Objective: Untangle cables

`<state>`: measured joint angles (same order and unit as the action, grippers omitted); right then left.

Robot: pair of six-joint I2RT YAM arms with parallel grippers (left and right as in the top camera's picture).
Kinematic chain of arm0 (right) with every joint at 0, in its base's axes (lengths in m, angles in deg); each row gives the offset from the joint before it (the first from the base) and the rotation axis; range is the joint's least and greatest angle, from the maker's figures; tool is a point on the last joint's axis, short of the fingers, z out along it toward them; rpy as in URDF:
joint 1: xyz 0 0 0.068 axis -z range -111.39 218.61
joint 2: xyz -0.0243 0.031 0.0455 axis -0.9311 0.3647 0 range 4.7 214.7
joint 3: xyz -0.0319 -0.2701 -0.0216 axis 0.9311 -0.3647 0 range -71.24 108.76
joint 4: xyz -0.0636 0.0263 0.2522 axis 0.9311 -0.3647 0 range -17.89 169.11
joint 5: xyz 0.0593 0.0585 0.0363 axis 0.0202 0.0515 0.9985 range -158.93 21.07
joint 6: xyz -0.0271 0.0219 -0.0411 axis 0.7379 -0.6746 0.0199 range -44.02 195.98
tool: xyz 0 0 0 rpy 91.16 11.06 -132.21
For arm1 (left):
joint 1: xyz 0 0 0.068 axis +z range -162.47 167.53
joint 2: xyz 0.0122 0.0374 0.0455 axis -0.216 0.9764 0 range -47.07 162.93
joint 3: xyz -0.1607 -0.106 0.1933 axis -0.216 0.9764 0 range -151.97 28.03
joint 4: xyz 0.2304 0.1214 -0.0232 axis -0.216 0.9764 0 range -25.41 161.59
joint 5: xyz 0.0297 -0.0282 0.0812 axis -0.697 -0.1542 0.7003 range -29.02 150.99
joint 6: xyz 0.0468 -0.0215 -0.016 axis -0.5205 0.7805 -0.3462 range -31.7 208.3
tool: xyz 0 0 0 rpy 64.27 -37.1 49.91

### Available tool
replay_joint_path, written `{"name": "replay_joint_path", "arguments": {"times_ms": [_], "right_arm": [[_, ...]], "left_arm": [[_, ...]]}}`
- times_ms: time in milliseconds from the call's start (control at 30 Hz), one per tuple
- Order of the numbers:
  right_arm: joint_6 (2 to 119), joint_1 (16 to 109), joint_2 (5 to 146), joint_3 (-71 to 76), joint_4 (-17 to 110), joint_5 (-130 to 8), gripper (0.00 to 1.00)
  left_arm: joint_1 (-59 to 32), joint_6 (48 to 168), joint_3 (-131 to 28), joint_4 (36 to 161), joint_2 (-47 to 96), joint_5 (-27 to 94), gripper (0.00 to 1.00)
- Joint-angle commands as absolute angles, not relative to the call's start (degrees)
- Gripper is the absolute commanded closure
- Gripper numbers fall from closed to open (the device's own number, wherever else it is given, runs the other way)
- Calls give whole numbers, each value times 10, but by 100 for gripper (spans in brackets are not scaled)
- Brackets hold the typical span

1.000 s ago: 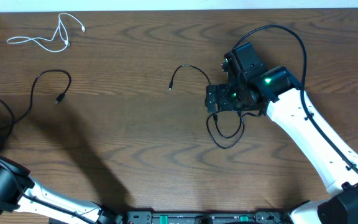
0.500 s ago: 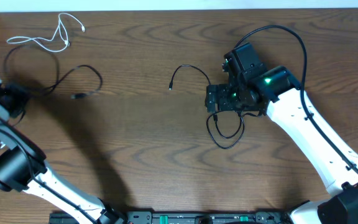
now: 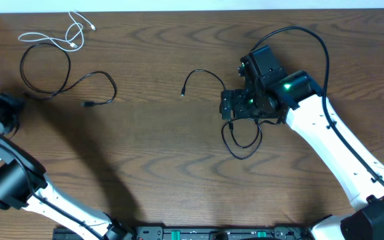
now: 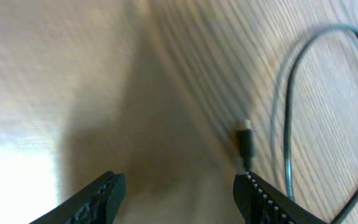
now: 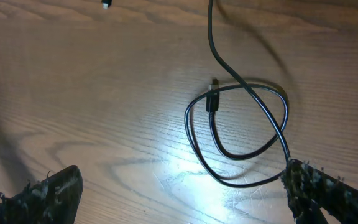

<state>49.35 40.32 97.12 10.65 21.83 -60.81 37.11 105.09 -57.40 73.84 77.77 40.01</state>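
Moved: left arm has swung up along the worktop's (image 3: 152, 180) left edge. The left black cable (image 3: 45, 70) was dragged w/ it and is now a wider loop farther back. The white cable (image 3: 55, 37) has shifted toward the far edge. Right arm + middle black cable (image 3: 242, 143) are as before.
Middle black cable: nearest item. A loose crossed loop lies flat on the worktop, just on the near side of the right pincer (image 5: 182, 174), w/ one end inside the loop. The rest passes under the pincer body, then arcs away to a free end near worktop ctr.
Right pincer: fingers spread wide, nothing between. The cord passes close by one fingertip; contact can't be told.
Left pincer (image 4: 179, 182): spread, nothing held, at the far-left edge; wrist view blurred.
Left black cable: one end lies just ahead of the left pincer's gap, not touching. A round loop sits beyond it, w/ the tail running right.
White cable: farthest, far-left corner, small loose loops just behind the black loop.
In the way: thick arm wire (image 3: 312, 37) arches over the right arm.
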Motion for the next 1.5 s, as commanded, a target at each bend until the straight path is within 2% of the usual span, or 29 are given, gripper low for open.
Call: {"name": "replay_joint_path", "arguments": {"times_ms": [0, 100, 300, 333, 433, 667, 800, 1367, 1467], "right_arm": [[486, 404, 977, 104, 220, -609, 1], [486, 404, 977, 104, 222, -609, 1], [486, 404, 977, 104, 227, -608, 1], [486, 404, 977, 104, 225, -608, 1], [486, 404, 977, 104, 217, -608, 1], [486, 404, 977, 104, 201, -608, 1], [486, 404, 977, 103, 203, -609, 1], [486, 404, 977, 103, 216, -609, 1], [486, 404, 977, 103, 216, -609, 1]], "left_arm": [[392, 1056, -574, 746, 705, 410, 38], [390, 1056, -574, 750, 668, 404, 45], [341, 1060, -574, 761, 657, 362, 43], [329, 1060, -574, 761, 661, 362, 35], [281, 1060, -574, 761, 677, 404, 23], [198, 1059, -574, 760, 718, 591, 11], [181, 1060, -574, 748, 749, 605, 5], [184, 1060, -574, 747, 815, 606, 6], [192, 1060, -574, 754, 815, 607, 11]]}}
